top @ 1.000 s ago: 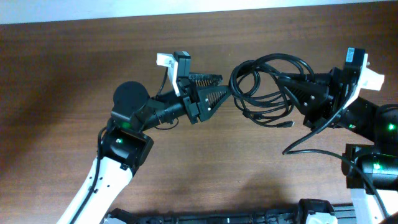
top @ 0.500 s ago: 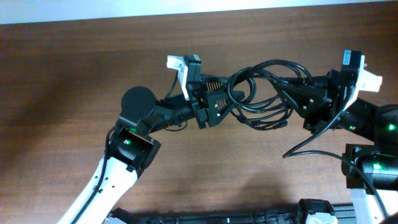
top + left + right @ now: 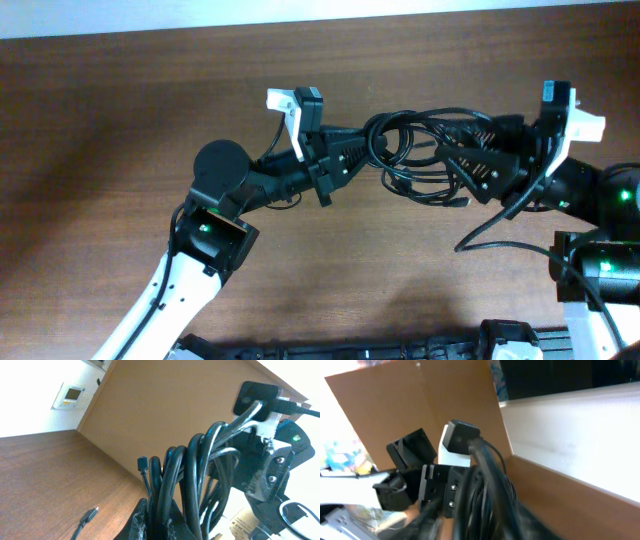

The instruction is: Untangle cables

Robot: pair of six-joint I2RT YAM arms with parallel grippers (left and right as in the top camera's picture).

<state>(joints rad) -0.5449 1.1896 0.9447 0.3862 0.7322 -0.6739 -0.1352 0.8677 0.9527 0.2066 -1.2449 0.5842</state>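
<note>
**A:** What is the left gripper (image 3: 372, 150) doing?

**B:** It is clenched on the cables (image 3: 425, 160). In its wrist view several black loops rise from between its fingers (image 3: 140, 522), with one small plug (image 3: 142, 462) sticking up beside them.

**A:** And the right gripper (image 3: 452, 152)?

**B:** It meets the same bundle from the right. It is opening, letting go. Its own view is blurred, but from overhead its fingers show, spread apart around the loops.

**A:** Where does the bundle sit?

**B:** It is strung between the two grippers, right of the middle of the wooden table (image 3: 120, 120). A few loops sag on the near side, and a free plug end (image 3: 462, 202) dangles nearest.

**A:** How should the pull go?

**B:** I would use the left as the anchor. The right should take a single strand, ideally the one leading to that free plug, and draw it slowly rightward. If the loops cinch, ease back and pick another strand. Hauling on the whole bundle would likely only drag it.
</note>
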